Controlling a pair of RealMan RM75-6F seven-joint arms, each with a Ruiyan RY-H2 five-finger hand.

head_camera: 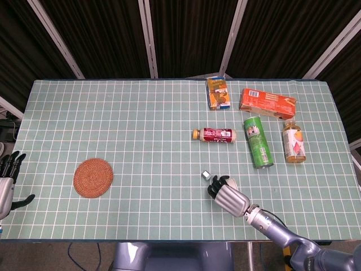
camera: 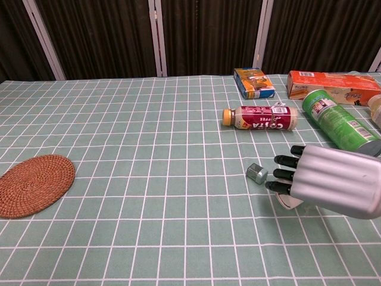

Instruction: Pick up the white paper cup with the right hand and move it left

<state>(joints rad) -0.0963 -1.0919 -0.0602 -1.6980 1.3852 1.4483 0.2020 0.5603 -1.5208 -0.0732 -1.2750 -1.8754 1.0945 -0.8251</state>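
The white paper cup (head_camera: 232,182) is almost wholly covered by my right hand (head_camera: 225,193); only a sliver of white shows past the knuckles, and in the chest view a bit of cup (camera: 290,201) peeks out under the fingers. My right hand (camera: 324,179) sits over the table's near right part, fingers curled around the cup and thumb tip out to the left. My left hand (head_camera: 8,176) hangs beside the table's left edge, fingers apart and holding nothing.
A round woven coaster (head_camera: 93,178) lies at the near left. Behind the right hand lie a small drink bottle (head_camera: 213,135), a green can (head_camera: 258,141), a juice bottle (head_camera: 294,141), an orange box (head_camera: 267,103) and a snack carton (head_camera: 218,93).
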